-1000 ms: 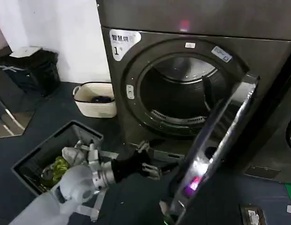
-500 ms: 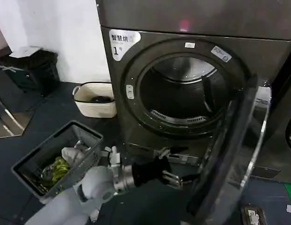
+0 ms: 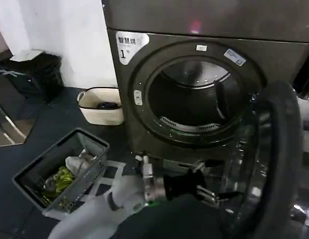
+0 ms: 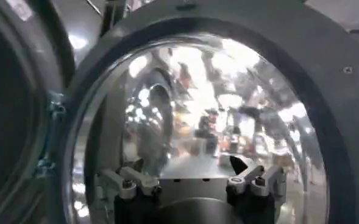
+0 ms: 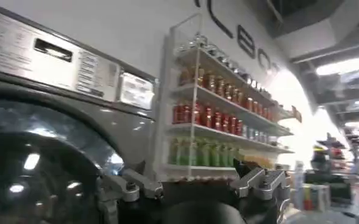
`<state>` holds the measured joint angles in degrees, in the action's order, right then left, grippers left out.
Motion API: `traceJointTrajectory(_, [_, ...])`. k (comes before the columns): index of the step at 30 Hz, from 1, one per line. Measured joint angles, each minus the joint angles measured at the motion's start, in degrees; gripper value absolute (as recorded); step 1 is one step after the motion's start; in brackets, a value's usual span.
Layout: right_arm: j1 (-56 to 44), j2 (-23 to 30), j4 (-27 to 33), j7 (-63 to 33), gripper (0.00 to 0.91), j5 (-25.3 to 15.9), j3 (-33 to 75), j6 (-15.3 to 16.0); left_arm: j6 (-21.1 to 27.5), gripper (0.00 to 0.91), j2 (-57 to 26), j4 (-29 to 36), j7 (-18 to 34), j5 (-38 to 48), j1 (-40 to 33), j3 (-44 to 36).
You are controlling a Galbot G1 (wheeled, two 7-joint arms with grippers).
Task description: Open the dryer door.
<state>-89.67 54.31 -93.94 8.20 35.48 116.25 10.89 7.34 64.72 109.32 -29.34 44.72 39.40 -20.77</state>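
The dryer (image 3: 274,55) is a dark grey machine with a "1" label, and its steel drum (image 3: 194,99) is exposed. The dryer door (image 3: 286,149) stands swung out to the right, showing its dark grey inner face and bulging glass. My left gripper (image 3: 217,179) reaches low in front of the drum opening, right at the door's inner glass. It is open and holds nothing. In the left wrist view the door (image 4: 325,79) looms just beyond my open left gripper (image 4: 191,182). In the right wrist view my right gripper (image 5: 191,185) is open and empty, away from the door.
A pale oval basket (image 3: 99,107) sits on the floor left of the dryer. A grey crate (image 3: 50,162) of clothes lies nearer, beside my left arm. A black bin (image 3: 35,74) stands at the far left. Shelves of bottles (image 5: 222,122) and another machine (image 5: 57,122) face the right gripper.
The door has swung farther open to the right, from edge-on to showing its inner face. My left gripper has moved right along with it, staying at the door's inner side.
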Motion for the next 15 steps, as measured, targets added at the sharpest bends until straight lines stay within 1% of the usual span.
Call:
traceJointTrajectory(6, [-1.61,0.52,-0.08,-0.56,0.907,-0.31,2.48,0.61,-1.67,0.907,4.08,-4.46,-0.34,-0.94,-3.76,-4.47])
traceJointTrajectory(15, [-4.28,1.31,0.98,-0.54,0.907,-2.16,7.22,-1.93,-2.78,0.907,11.04,-10.12,-0.26,-1.7,-8.3,-9.29])
